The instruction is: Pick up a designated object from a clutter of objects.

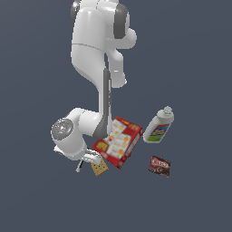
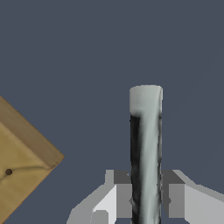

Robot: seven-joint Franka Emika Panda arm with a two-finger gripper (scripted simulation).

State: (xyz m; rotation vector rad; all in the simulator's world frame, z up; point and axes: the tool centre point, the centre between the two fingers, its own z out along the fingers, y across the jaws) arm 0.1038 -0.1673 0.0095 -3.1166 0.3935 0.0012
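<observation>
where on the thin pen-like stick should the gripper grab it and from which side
Grip the pen-like stick across its slim barrel, coming straight down from above. It looks to lie flat, so only its narrow width fits between the fingers. The wrist view shows the gripper already straddling the barrel, a finger close on each side, with the tan cracker apart from it.

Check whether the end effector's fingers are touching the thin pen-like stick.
Touching. In the wrist view both fingers press flush against the sides of the stick, with no gap showing on either side. The exterior view is too small to confirm it.
</observation>
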